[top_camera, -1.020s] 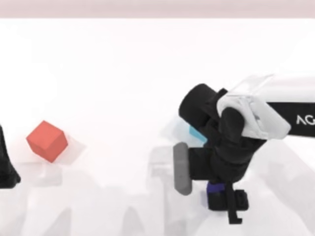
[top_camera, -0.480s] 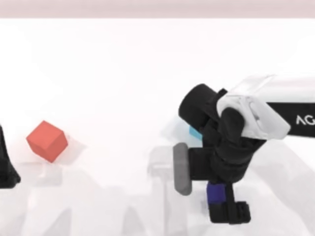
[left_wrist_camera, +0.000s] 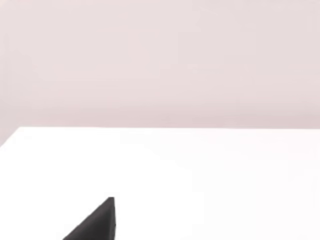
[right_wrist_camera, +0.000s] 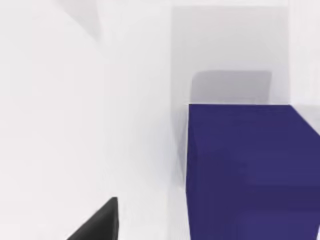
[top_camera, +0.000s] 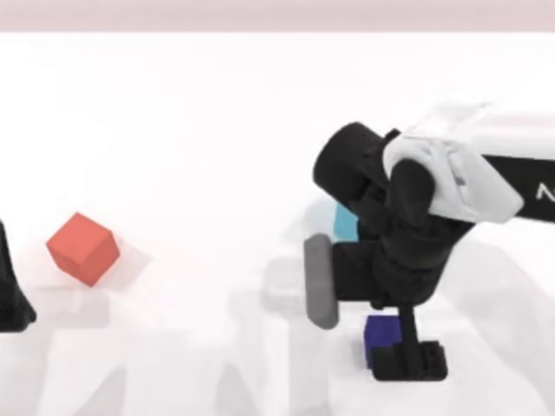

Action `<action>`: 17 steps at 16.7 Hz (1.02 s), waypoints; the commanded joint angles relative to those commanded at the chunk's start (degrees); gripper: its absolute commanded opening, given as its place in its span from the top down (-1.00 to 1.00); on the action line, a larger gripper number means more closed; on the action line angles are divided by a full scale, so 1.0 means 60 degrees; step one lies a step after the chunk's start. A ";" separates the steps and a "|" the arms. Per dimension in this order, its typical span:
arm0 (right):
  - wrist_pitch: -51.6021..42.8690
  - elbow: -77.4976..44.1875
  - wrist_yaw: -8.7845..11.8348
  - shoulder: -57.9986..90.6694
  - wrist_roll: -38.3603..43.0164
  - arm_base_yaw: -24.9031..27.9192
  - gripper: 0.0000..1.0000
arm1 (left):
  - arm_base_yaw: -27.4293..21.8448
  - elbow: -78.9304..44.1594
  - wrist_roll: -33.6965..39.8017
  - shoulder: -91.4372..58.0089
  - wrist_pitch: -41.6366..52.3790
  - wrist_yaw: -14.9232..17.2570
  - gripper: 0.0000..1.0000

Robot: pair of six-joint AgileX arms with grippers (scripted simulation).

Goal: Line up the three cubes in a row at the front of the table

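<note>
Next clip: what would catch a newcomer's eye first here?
The right arm's black-and-white bulk dominates the top view's right half, its right gripper down at the small navy cube near the front edge. The coral-red cube sits alone far left; the cyan cube peeks from under the arm. The left gripper is parked at the left edge.

This is a rendered simulation set, not a lived-in room such as a kitchen or workshop. A broad, glossy white desk (top_camera: pixel 199 130) fills the top view, with a pale pinkish band (top_camera: pixel 277 16) along its far edge and a flat, featureless pinkish backdrop (left_wrist_camera: pixel 160 60) behind it in the left wrist view. On the desk lie only plain matte blocks: a coral-red cube (top_camera: pixel 83 249) toward the desk's left side, and a light cyan-blue cube (top_camera: pixel 346 222) and a dark navy-blue cube (top_camera: pixel 380 334) toward its right. Surfaces carry soft, blocky reflections typical of computer graphics.
</note>
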State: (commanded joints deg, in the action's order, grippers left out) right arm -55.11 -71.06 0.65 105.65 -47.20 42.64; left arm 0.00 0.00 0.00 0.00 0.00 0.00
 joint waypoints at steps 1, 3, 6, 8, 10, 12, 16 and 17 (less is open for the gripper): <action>-0.0467 -0.0250 0.0007 -0.0129 -0.0016 0.0016 -1.00 | 0.0000 0.0000 0.0000 0.0000 0.0000 0.0000 -1.00; -0.1130 -0.0684 0.0012 -0.0378 -0.0042 0.0040 -1.00 | 0.0000 0.0000 0.0000 0.0000 0.0000 0.0000 -1.00; -0.1388 -0.0885 0.0008 -0.0534 -0.0036 0.0034 -1.00 | 0.0000 0.0000 0.0000 0.0000 0.0000 0.0000 -1.00; -0.1363 -0.0861 0.0007 -0.0497 -0.0035 0.0007 -1.00 | 0.0000 0.0000 0.0000 0.0000 0.0000 0.0000 -1.00; -0.1289 -0.0793 0.0020 -0.0594 -0.0005 -0.0036 -1.00 | -0.0008 -0.0094 -0.0028 -0.0097 0.0069 -0.0002 -1.00; -0.0916 -0.0452 0.0076 -0.1091 0.0167 -0.0271 -1.00 | -0.0055 -0.0578 -0.0166 -0.0596 0.0418 -0.0006 -1.00; 0.0570 0.1038 0.0257 -0.3294 0.1007 -0.1291 -1.00 | -0.0261 -0.2517 -0.0713 -0.2810 0.1852 0.0005 -1.00; 0.1059 0.1576 0.0309 -0.4089 0.1325 -0.1642 -1.00 | -0.0330 -0.3131 -0.0892 -0.3602 0.2334 0.0011 -1.00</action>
State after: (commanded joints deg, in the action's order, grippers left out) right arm -48.76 -61.61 2.50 81.12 -39.26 32.79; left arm -1.98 -18.78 -5.35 -21.61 14.01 0.06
